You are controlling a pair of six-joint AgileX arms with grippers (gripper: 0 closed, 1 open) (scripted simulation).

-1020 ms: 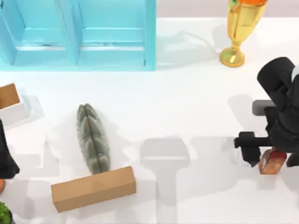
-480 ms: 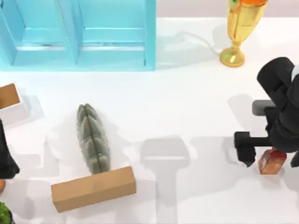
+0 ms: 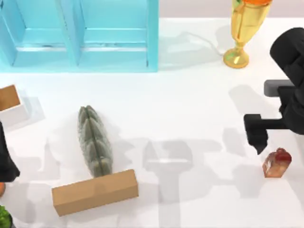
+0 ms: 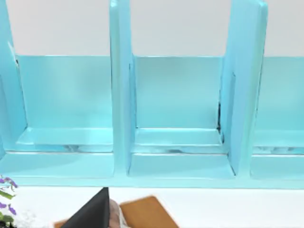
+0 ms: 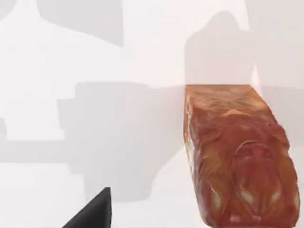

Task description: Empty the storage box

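Storage box [image 3: 78, 35] stands along the table's [image 3: 190, 95] far edge toward the far-left corner, and the compartments seen from above and in the left wrist view [image 4: 175, 118] look bare. Near the left edge the left arm [image 3: 5, 156] sits parked beside a small white box [image 3: 12, 104]; whether its gripper is apart or together I cannot tell. Closer to the near edge, a grey-green ridged object [image 3: 95, 141] lies with one end touching a brown block [image 3: 95, 191]. A gold trophy [image 3: 243, 28] stands near the far-right corner.

By the right edge the change shows: half a second ago the right gripper [image 3: 278, 130] was down over the red-orange block [image 3: 277, 163]; now it has lifted and pulled back toward the far edge, fingers apart, and the block rests free on the table, as the right wrist view [image 5: 237, 156] confirms. I judge this a completed placement, with the box apparently emptied.
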